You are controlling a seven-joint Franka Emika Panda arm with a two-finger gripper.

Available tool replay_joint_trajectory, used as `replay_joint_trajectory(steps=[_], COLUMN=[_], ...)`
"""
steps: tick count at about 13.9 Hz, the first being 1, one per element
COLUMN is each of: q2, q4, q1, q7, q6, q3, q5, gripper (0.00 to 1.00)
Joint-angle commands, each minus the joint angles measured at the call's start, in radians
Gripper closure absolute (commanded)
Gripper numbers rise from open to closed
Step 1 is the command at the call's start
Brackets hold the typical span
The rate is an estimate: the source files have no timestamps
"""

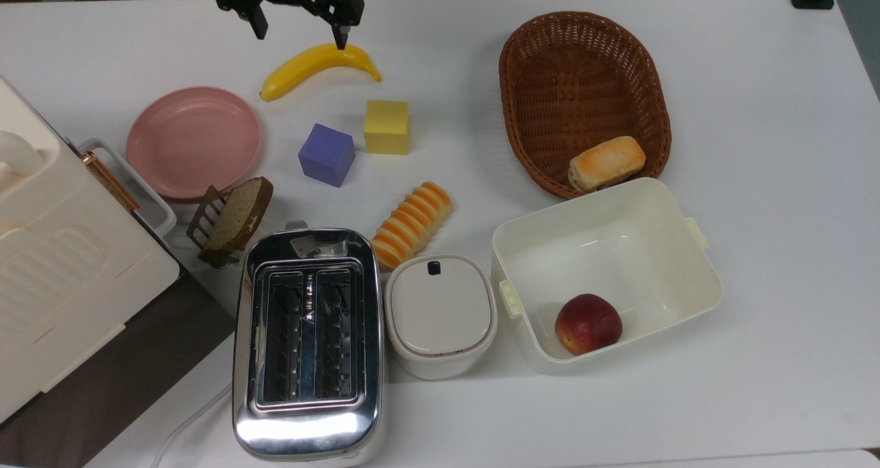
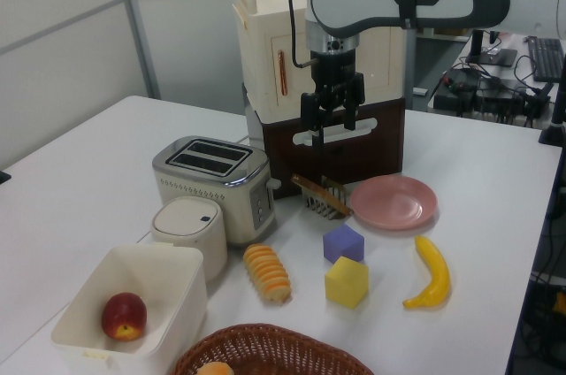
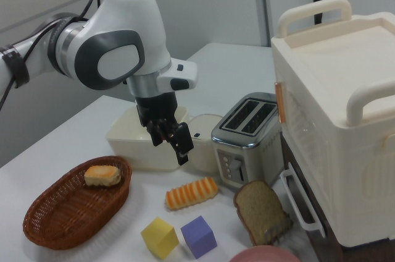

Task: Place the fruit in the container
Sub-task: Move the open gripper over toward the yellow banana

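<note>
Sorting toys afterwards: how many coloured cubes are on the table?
2: a purple cube and a yellow cube, side by side between the pink plate and the wicker basket.

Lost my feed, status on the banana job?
Gripper open, above banana, not holding. Banana on table, outside tub. Apple already in tub; room remains.
</note>
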Motion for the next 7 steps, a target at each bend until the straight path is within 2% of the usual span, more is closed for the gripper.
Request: replay_joint_trajectory(steps=[1,5,7], q2=[-0.001,-0.026,-0.136], q4=[0.018,0.006,-0.136], q1=[0.009,-0.012,-0.083], q7=[-0.015,-0.012,-0.012], q6=[-0.036,-0.046,-0.027], q3=[-0.012,-0.007,0.028], q5=[-0.015,-0.013,0.019], gripper=[0.0,0.0,0.0])
